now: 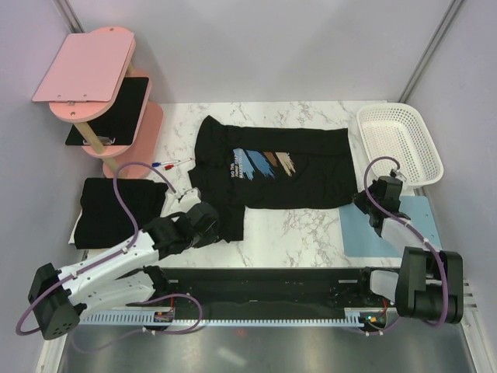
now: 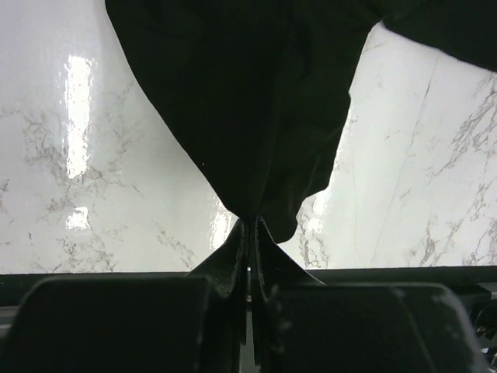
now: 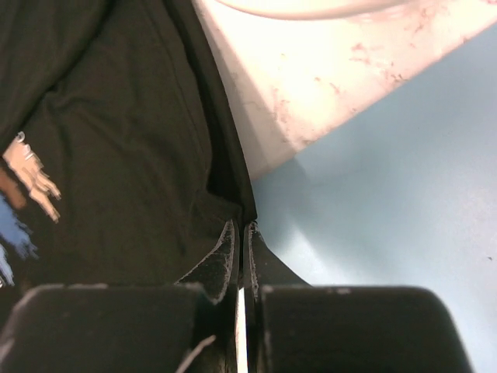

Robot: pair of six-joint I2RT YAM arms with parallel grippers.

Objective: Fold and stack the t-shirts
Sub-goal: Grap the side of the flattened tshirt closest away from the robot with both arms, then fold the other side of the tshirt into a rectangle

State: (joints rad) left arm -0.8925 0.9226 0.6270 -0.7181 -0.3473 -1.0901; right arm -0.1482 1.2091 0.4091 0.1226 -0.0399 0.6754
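Observation:
A black t-shirt (image 1: 272, 167) with a blue, white and tan chest print lies spread on the marble table (image 1: 295, 225), partly folded. My left gripper (image 1: 203, 214) is shut on its near left sleeve; in the left wrist view the black cloth (image 2: 248, 101) hangs from the closed fingertips (image 2: 249, 223). My right gripper (image 1: 362, 200) is shut on the shirt's near right corner; the right wrist view shows the hem (image 3: 233, 175) pinched at the tips (image 3: 241, 225), with the print (image 3: 23, 194) at left. A second black t-shirt (image 1: 120, 210) lies folded at the left.
A white basket (image 1: 400, 140) stands at the back right. A light blue mat (image 1: 388, 225) lies under the right gripper. A pink two-tier stand (image 1: 97, 85) with a black board (image 1: 116, 109) is at the back left, pens (image 1: 171, 164) next to it.

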